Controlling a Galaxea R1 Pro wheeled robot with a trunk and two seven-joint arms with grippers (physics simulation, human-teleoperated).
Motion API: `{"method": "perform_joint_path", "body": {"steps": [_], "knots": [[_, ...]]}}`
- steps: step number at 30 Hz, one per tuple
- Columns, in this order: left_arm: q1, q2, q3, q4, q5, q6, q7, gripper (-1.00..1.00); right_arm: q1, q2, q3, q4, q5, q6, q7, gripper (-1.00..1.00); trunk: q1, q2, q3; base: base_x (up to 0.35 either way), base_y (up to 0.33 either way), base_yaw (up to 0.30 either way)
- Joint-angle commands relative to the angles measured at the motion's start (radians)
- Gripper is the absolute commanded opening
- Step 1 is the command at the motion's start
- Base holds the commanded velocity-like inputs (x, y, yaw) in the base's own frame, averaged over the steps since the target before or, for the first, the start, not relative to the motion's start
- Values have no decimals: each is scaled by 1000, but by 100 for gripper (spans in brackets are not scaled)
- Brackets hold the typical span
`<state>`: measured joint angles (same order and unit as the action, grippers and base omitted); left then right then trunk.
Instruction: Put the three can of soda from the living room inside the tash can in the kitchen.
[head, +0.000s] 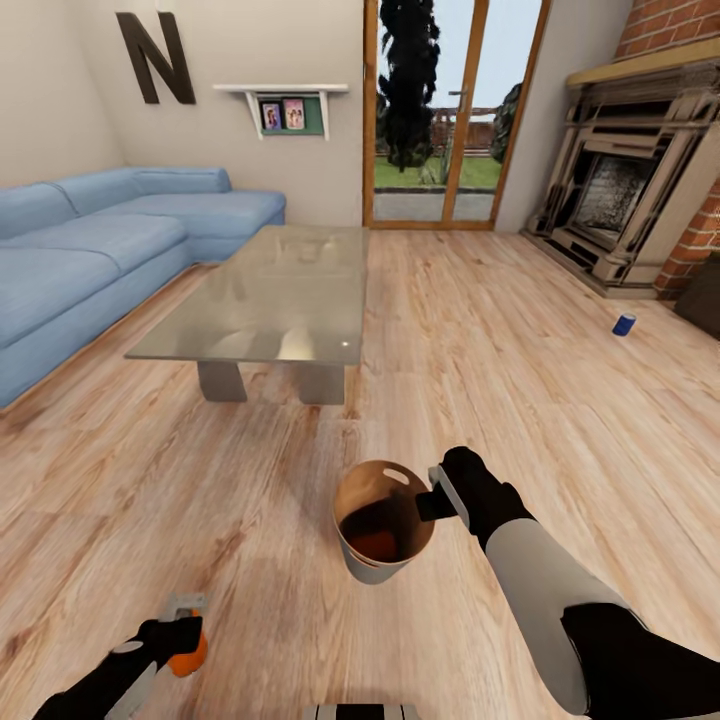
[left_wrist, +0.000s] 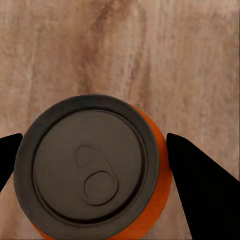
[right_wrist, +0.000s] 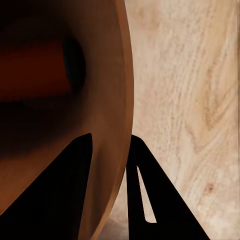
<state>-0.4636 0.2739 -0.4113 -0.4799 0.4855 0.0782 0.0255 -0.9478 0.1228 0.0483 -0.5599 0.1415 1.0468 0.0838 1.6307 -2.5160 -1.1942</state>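
In the living room, the right gripper (head: 437, 497) clamps the rim of the tash can (head: 383, 520), one finger inside the brown wall and one outside, holding it above the wood floor (head: 520, 340) just in front of the glass-topped low table (head: 270, 290). An orange can lies inside the bin (head: 375, 545); the left gripper (head: 182, 640) grips a second orange soda can (left_wrist: 95, 167), well short of the table, while the blue can (head: 624, 324) stands far right of the table, near the brick fireplace (head: 630, 190).
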Motion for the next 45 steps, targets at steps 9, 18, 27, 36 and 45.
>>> {"method": "perform_joint_path", "body": {"steps": [9,18,27,36,45], "knots": [[-12,72,11,-449,-1,267,1,-100,0,-2,-4,11,-27,0,4,-100,-4,2,35,0,0,0],[-117,106,115,-939,1,640,-11,-100,1,-4,-2,62,-23,0,3,-100,-8,4,70,0,0,0],[-313,97,206,-1104,15,951,-200,-100,1,-2,-1,124,-24,0,2,-100,-12,6,105,0,0,0],[-369,12,213,-1110,221,969,-323,-100,1,7,2,122,-28,0,4,-100,-12,6,105,0,0,0],[-369,-76,-4,-1106,239,969,-328,-100,0,23,4,117,-27,0,5,-100,-12,6,105,0,0,0]]}}
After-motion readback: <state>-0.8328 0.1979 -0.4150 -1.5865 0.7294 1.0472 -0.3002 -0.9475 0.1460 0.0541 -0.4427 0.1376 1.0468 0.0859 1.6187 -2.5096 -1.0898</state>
